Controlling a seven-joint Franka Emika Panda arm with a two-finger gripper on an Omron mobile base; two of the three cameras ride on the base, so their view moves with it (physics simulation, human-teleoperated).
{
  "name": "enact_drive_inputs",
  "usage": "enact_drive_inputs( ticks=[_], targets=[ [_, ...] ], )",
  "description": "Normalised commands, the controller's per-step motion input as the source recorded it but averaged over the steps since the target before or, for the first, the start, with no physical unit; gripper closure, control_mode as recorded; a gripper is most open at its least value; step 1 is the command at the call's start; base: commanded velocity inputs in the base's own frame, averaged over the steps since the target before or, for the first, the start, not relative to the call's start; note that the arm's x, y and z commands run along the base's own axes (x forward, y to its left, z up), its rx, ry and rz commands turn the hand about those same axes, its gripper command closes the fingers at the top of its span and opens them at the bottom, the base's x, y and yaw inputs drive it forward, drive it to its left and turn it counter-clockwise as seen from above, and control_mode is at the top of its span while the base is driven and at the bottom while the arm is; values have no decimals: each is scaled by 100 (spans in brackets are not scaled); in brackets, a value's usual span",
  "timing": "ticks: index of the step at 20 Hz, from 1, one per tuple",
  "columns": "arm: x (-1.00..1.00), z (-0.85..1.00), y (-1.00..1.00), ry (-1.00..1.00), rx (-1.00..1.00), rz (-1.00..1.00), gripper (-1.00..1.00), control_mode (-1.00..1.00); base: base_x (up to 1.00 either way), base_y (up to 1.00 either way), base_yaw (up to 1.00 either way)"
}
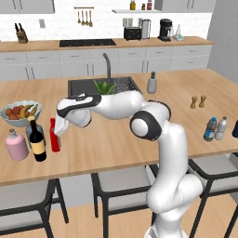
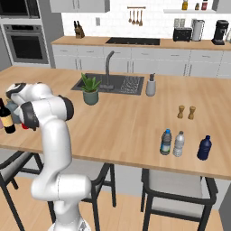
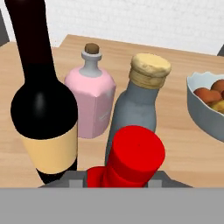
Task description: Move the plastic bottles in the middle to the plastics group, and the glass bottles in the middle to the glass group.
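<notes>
Red flat bottle (image 1: pixel 54 135) stands upright at the island's left end in the left base view, my gripper (image 1: pixel 60 130) closed around its upper part; the wine bottle (image 1: pixel 36 139) is just beside it, with the pink bottle (image 1: pixel 16 145) a little further left. From the right base view, my arm hides the red bottle, and the wine bottle (image 2: pixel 6 117) stands at the far left edge. Through the hand view, the red cap (image 3: pixel 136 153) rises between my fingertips, long axis vertical, with the grey-blue bottle (image 3: pixel 133 109) directly behind and near, so I judge releasing here joins the glass group.
</notes>
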Motion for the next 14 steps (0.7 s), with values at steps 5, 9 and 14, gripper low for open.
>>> enact_drive_inputs(
  ticks=[5,9,14],
  targets=[
    [0,-31,0,0,0,0,100,-100,0,0,0],
    [0,0,0,0,0,0,100,-100,0,0,0],
    [0,0,0,-3,0,0,-100,-100,0,0,0]
  ],
)
